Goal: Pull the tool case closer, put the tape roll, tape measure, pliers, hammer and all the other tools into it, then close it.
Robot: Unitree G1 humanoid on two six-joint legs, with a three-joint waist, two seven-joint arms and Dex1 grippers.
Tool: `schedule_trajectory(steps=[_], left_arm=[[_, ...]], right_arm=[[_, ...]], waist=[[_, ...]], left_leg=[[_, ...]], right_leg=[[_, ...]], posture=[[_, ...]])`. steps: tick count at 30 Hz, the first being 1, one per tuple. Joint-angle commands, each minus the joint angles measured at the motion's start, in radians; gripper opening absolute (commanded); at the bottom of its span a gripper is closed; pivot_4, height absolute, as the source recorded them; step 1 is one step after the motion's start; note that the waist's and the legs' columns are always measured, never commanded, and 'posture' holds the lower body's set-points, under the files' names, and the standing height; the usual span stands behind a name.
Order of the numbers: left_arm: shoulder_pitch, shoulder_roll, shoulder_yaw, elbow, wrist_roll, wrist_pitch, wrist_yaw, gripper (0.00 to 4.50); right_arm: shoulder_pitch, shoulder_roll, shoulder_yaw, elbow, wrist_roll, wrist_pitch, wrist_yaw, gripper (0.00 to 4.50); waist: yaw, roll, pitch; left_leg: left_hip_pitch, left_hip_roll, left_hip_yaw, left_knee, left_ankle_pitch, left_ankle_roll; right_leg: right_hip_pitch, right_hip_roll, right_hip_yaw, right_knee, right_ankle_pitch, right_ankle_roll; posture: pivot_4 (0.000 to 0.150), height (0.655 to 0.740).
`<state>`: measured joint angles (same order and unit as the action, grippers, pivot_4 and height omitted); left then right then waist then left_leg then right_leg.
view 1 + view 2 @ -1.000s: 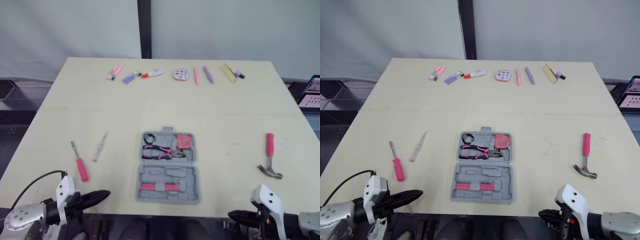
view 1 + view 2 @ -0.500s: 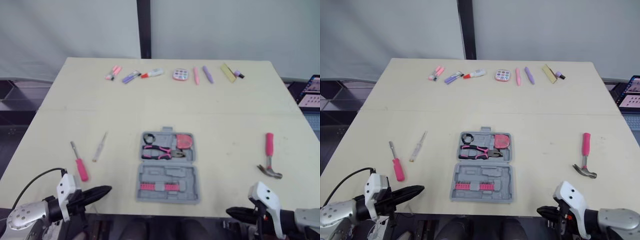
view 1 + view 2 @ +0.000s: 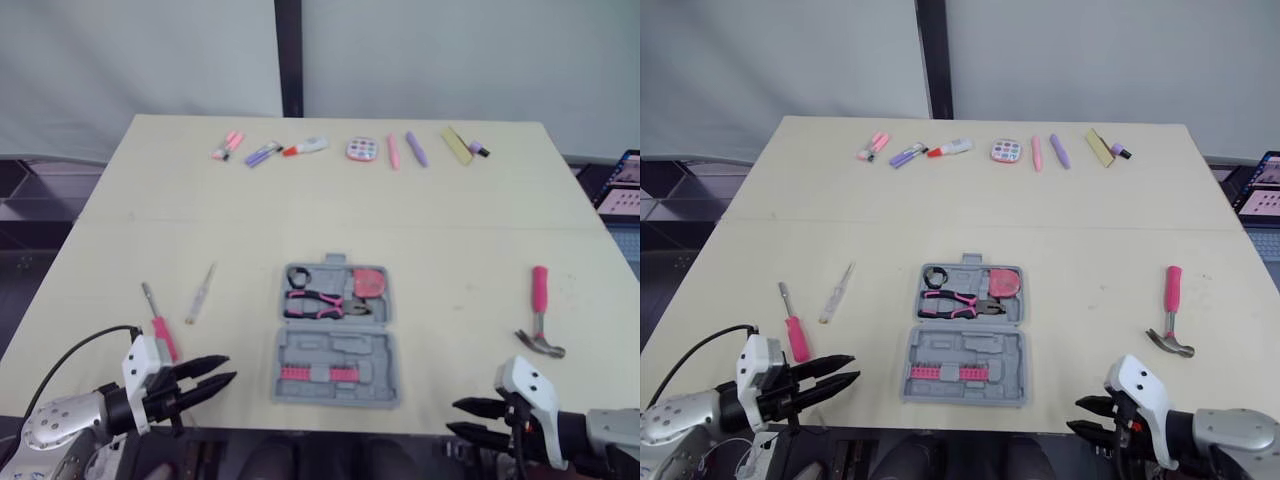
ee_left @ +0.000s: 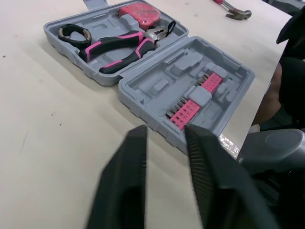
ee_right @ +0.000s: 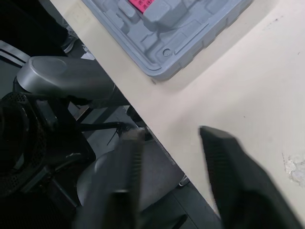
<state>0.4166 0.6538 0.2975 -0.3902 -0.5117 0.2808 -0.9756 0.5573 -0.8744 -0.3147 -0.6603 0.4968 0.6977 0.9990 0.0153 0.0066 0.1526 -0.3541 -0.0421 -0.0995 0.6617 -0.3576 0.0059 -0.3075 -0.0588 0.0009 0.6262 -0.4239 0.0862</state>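
Well, left fingers (image 3: 205, 363) and right fingers (image 3: 478, 405), smooth black and tapered, stand spread, gripping nothing, at the counter's (image 3: 300, 220) near edge. Grey moulded-plastic case (image 3: 332, 350) lies open between them, by that edge's middle.

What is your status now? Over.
Left gripper open, right gripper open, both empty. Case open, pliers inside. Hammer, screwdriver outside it. Nothing in the way.
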Motion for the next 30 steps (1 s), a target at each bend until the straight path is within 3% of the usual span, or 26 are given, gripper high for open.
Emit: schedule_trajectory(steps=[1, 2, 3, 11, 16, 22, 30], left_arm=[[0.010, 0.013, 0.013, -0.045, -0.024, 0.011, -0.002, 3.42], [0.012, 0.014, 0.013, -0.048, -0.024, 0.013, -0.002, 3.94], [0.013, 0.014, 0.015, -0.051, -0.025, 0.015, -0.001, 4.46], [0.030, -0.092, 0.140, -0.197, -0.202, 0.256, 0.292, 4.46], [0.055, -0.156, 0.214, -0.277, -0.209, 0.353, 0.512, 4.46], [0.093, -0.155, 0.222, -0.157, -0.122, 0.290, 0.491, 4.46], [-0.037, -0.100, 0.207, 0.068, -0.022, 0.150, 0.420, 4.46]], right_arm=[[0.001, -0.018, -0.016, -0.003, 0.018, -0.008, 0.020, 3.88], [0.000, -0.021, -0.015, -0.001, 0.017, -0.010, 0.023, 4.35], [-0.001, -0.023, -0.014, 0.000, 0.017, -0.012, 0.024, 4.50], [-0.052, -0.026, -0.059, -0.024, 0.003, -0.164, 0.063, 4.50], [-0.114, 0.044, -0.121, -0.049, 0.087, -0.283, 0.088, 4.50], [-0.118, 0.076, -0.090, -0.054, 0.083, -0.374, 0.101, 4.50], [-0.127, 0.096, -0.040, -0.044, 0.090, -0.415, 0.086, 4.50]], waist=[[0.000, 0.000, 0.000], [0.001, 0.000, 0.000], [0.001, 0.000, 0.000], [0.005, 0.000, 0.000], [0.006, -0.001, 0.000], [0.008, -0.001, 0.000], [0.009, -0.001, 0.000]], left_leg=[[0.000, 0.000, 0.000, 0.000, 0.000, 0.000], [0.000, 0.000, 0.000, 0.000, 0.000, 0.000], [0.000, 0.000, 0.000, 0.000, 0.000, 0.000], [0.000, 0.000, 0.000, 0.000, 0.000, 0.000], [0.000, 0.001, 0.000, 0.001, 0.000, 0.000], [0.000, 0.001, 0.000, 0.001, 0.000, 0.000], [0.000, 0.001, 0.000, 0.001, 0.000, 0.000]], right_leg=[[0.000, 0.000, 0.000, 0.000, 0.000, 0.000], [0.000, 0.000, 0.000, 0.000, 0.000, 0.000], [0.000, 0.000, 0.000, 0.000, 0.000, 0.000], [0.001, 0.000, 0.000, 0.000, 0.000, 0.000], [0.001, 0.001, 0.001, 0.000, 0.000, 0.000], [0.002, 0.001, 0.001, -0.001, 0.000, 0.000], [0.002, 0.001, 0.000, -0.003, 0.000, 0.000]], posture=[[0.150, 0.7336], [0.150, 0.7336], [0.150, 0.7336], [0.150, 0.7336], [0.150, 0.7336], [0.150, 0.7336], [0.150, 0.7336]])
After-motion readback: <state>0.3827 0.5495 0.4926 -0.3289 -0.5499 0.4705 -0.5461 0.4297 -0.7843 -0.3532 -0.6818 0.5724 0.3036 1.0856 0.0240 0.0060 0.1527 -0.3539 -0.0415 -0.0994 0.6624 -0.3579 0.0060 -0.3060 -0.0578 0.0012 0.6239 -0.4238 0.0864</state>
